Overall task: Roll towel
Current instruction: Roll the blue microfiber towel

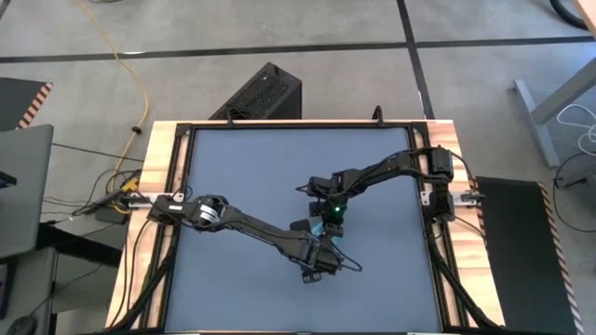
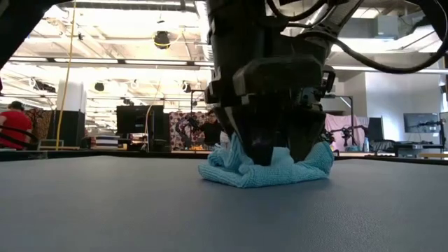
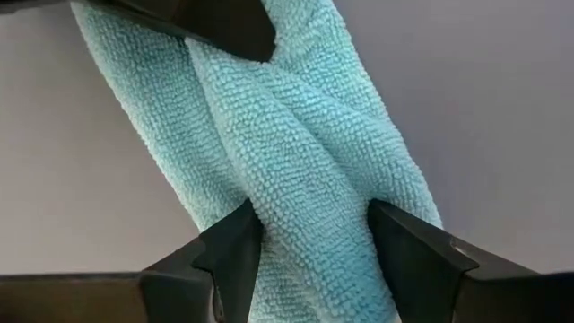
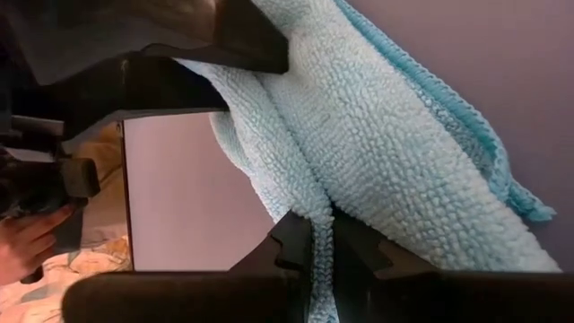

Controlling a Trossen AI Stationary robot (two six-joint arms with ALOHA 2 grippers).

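The towel (image 2: 269, 168) lies bunched in folds near the middle of the desk (image 1: 242, 167), under both arms. The left end effector (image 3: 314, 251) straddles a thick fold, its fingers pressed against either side. The right end effector (image 4: 321, 247) is nearly closed, pinching a thin edge of the towel.

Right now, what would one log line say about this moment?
task: roll towel | left pincer: straddles bunched sky-blue cloth towel | right pincer: pinching a fold | dark grey tabletop: towel mid-table
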